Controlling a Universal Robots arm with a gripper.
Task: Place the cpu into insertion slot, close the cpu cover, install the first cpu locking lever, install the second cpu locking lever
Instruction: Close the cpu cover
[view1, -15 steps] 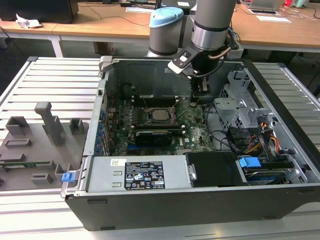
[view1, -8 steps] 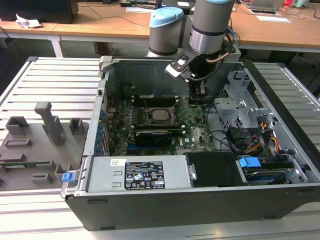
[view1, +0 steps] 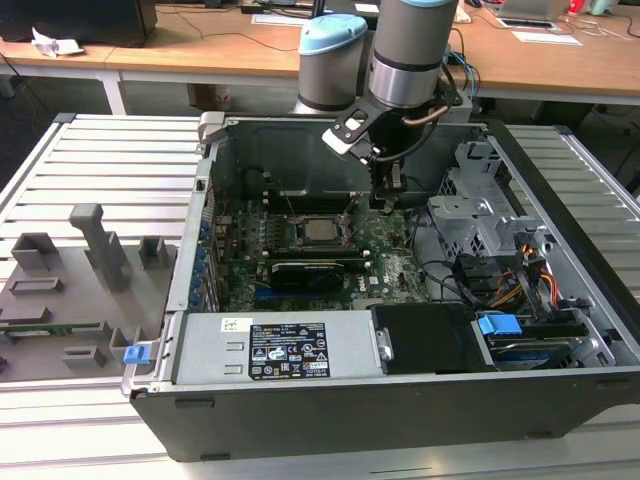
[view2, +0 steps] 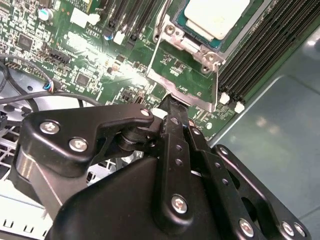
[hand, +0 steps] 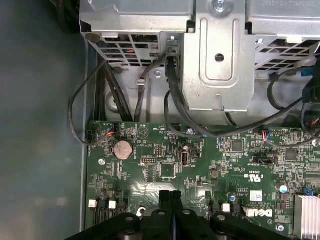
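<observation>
Now: the cpu (view2: 217, 15) lies flat in the insertion slot (view1: 300, 235), pale metal top up, on the green circuit board (hand: 165, 165) inside the open computer case (view1: 300, 425). Placing looks done. The cpu cover (view2: 202, 100) stands swung up off the socket, and the board shows through its window in the second wrist view. By my reading, the step in hand is closing the cover.

The gripper (view2: 172, 102) is low inside the case, on the exterior view's right of the socket. Its fingers are drawn together with no gap between them, and the tips meet the cover's free edge. I cannot tell whether the thin rim is nipped between them or merely pressed.

To do it well, as I judge:
- Carry the edge along an arc about the hinge side. A straight push down would likely skid off the thin metal.
- Hold contact near mid-edge, so the frame comes down square and does not twist.
- Keep the tips off the cpu top and off the long black memory slots (view2: 255, 55) just beside the socket.
- The frame looks thin and springy, so use gentle force. It should land flat around the chip with the window over the metal top.
- Black cables (hand: 105, 95) run near the board's edge, so mind the wrist there.
</observation>
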